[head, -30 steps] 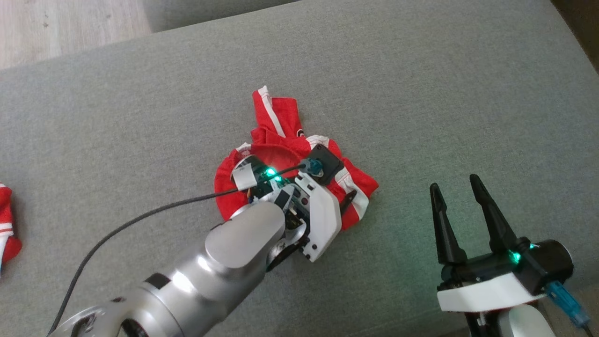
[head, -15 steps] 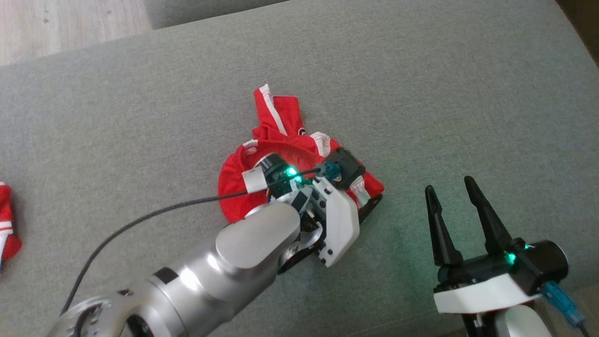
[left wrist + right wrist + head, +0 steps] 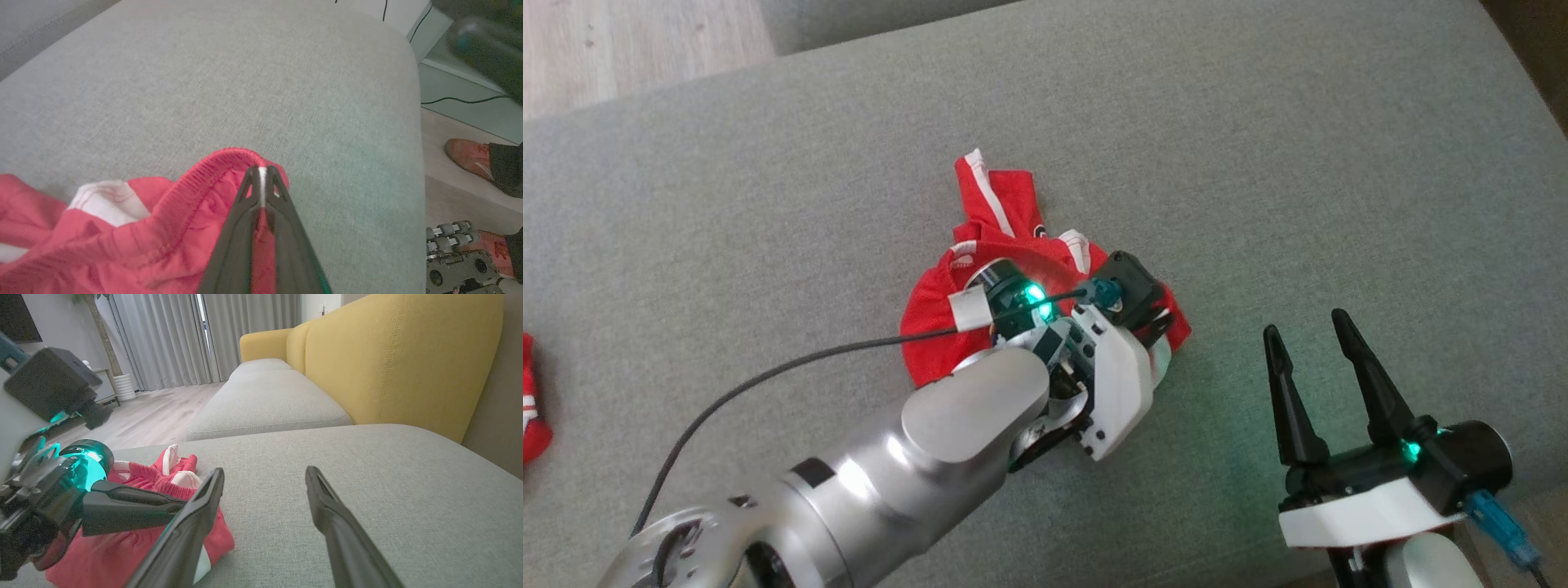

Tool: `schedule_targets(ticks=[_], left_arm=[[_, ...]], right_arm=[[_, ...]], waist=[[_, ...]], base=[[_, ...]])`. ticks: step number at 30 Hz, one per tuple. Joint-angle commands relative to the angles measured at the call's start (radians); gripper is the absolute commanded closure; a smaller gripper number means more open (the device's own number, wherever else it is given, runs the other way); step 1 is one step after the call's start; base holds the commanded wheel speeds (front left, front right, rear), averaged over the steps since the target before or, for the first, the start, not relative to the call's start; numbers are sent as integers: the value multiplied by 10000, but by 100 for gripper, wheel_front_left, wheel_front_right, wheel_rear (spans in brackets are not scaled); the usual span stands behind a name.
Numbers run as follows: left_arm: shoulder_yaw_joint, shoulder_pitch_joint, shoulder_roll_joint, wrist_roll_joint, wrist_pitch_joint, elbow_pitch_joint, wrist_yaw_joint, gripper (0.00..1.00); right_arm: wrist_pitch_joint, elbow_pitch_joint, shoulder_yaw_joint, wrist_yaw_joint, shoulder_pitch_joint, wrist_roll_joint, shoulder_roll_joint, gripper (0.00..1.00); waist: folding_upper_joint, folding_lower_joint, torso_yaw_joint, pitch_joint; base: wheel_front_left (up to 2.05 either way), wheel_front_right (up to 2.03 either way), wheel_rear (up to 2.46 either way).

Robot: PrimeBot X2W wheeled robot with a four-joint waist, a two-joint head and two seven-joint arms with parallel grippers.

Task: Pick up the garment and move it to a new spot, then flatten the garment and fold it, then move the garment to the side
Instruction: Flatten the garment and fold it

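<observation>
Garment (image 3: 935,327), crumpled on the sofa cushion (image 3: 1258,163): left gripper (image 3: 261,171), the nearer, has its jaws closed on the waistband (image 3: 204,173) at its right edge; right gripper (image 3: 1298,322) stands near, jaws open.

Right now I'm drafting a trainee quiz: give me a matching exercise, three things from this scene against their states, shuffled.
Things: 1 left gripper; 2 right gripper; 3 crumpled red-and-white fabric garment.
States: A jaws open, holding nothing; B bunched on the grey fabric sofa cushion; C jaws shut on the garment's waistband.
Pairs: 1-C, 2-A, 3-B.
</observation>
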Motion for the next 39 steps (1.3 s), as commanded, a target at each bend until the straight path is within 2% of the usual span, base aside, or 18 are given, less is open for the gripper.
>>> schedule_targets(ticks=[1, 8, 13, 19, 24, 30, 34, 39], left_arm=[[216, -631, -16, -75, -245, -340, -38, 100], [954, -1840, -16, -550, -1598, -1233, -16, 100], [1722, -2959, -8, -616, -2264, -1307, -47, 100], [2761, -3848, 571, -841, -2748, -1149, 33, 100], [2840, -2346, 1239, -1389, -2826, -1514, 272, 100], [2575, 844, 2125, -1717, -3878, -2072, 1012, 100], [2460, 2173, 2466, -1650, -4701, -1870, 1352, 100], [2877, 3010, 2740, -1677, -5326, -1871, 1504, 100]], right_arm=[[-109, -237, 222, -7, -184, -37, -68, 0], [-109, -217, 161, -7, -164, -53, -38, 0], [-109, -209, 84, -7, -49, -47, -18, 0], [-109, -284, -85, -7, 269, -74, 12, 0], [-109, -419, -235, -7, 504, -70, 28, 0], [-109, -531, -319, -7, 687, -19, 34, 0], [-109, -545, -577, -7, 791, 79, 34, 0], [-109, -196, -1101, -7, 802, 445, 22, 0]], waist=[[0, 0, 10, -97], [0, 0, 17, -631], [0, 0, 7, -1079], [0, 0, 258, -1561], [0, 0, 629, -1611], [0, 0, 1115, -1111], [0, 0, 1518, -797], [0, 0, 1908, -688]], base=[[0, 0, 0], [0, 0, 0], [0, 0, 0], [0, 0, 0], [0, 0, 0], [0, 0, 0], [0, 0, 0], [0, 0, 0]])
